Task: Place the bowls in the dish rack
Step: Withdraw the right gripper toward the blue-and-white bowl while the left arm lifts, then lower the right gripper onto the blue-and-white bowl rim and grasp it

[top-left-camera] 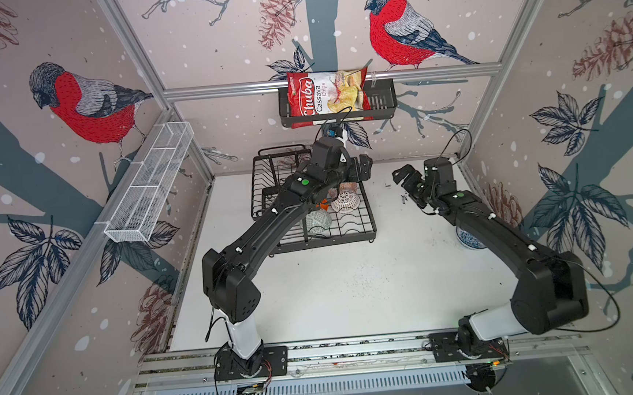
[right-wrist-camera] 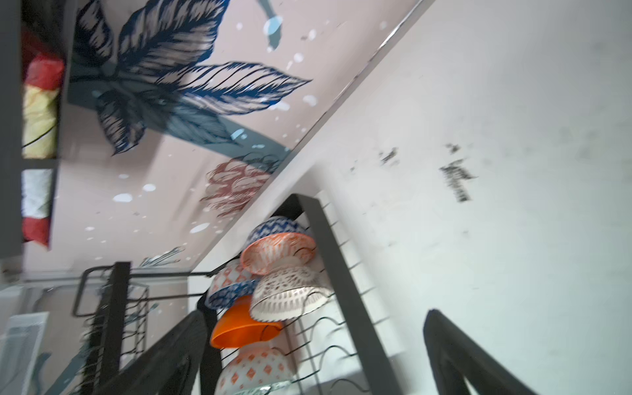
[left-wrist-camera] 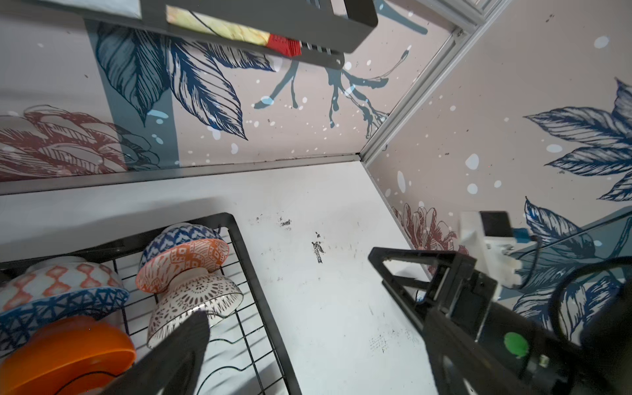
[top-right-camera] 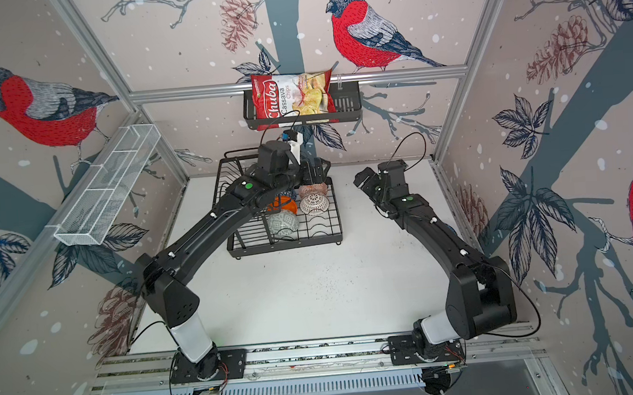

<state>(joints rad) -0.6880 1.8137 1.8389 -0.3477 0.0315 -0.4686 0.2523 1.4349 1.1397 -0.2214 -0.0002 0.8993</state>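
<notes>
Left gripper (top-left-camera: 361, 166) spread near glossy round bowls (left-wrist-camera: 191, 297)

Both top views look steeply down from high at the front, sharing the whole white table (top-left-camera: 352, 291), with the dish rack (top-left-camera: 329, 244) upper centre. Both wrist cameras see the dish rack (left-wrist-camera: 251, 273). The right one is blurred, apparently looking along its side.

We list: dish rack (top-left-camera: 333, 242), matt wire; orange bowl (left-wrist-camera: 68, 352), glossy; lattice bowl (left-wrist-camera: 191, 301), smooth glazed ceramic; chips bag (top-left-camera: 323, 93) at twelve o'clock, shiny film; tabletop (top-left-camera: 351, 287), scuffed matt.
</notes>
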